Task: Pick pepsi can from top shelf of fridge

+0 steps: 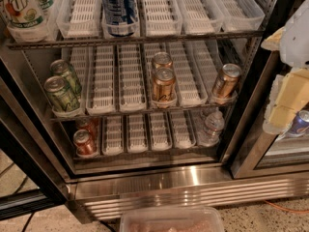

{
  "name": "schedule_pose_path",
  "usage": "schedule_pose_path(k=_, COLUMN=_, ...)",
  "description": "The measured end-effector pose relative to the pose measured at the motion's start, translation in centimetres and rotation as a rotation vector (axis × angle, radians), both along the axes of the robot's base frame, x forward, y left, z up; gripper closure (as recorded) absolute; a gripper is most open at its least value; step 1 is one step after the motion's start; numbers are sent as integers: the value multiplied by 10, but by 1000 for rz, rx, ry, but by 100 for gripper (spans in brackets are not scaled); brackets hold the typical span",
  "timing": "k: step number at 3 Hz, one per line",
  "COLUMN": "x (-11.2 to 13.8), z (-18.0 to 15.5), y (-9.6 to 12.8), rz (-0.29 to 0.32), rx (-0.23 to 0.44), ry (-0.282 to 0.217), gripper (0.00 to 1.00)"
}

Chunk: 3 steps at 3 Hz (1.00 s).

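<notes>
The pepsi can (118,7), blue with white print, stands upright at the front of a white slotted lane on the top shelf (145,38) of the fridge (159,187), left of the middle. The can's top is cut off by the upper edge of the view. My gripper (284,108), white and cream, hangs at the right edge, in front of the dark door frame. It is well to the right of the pepsi can and lower, and does not touch it.
A 7UP can (19,6) stands at the top left. The middle rack holds green cans (63,86) and bronze-gold cans (163,83) (225,82). The lower rack holds red cans (86,140) and a clear bottle (212,127). A blue can (300,123) shows beside the gripper. A clear plastic tub (171,220) sits on the floor.
</notes>
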<state>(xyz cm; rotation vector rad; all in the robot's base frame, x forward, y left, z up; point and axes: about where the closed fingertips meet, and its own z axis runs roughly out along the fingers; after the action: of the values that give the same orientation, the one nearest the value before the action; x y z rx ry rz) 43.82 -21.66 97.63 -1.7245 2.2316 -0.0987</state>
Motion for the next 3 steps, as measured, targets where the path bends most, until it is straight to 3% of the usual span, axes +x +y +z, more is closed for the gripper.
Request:
schedule_pose_path(k=1, x=0, z=0, y=0, rz=0, rx=0, ry=0, gripper=0)
schedule_pose_path(k=2, x=3, z=2, y=16, rz=-34, rx=64, ry=-58, gripper=0)
schedule_pose_path(k=3, x=9, z=4, y=57, rz=-86, rx=243, ry=-131, gripper=0)
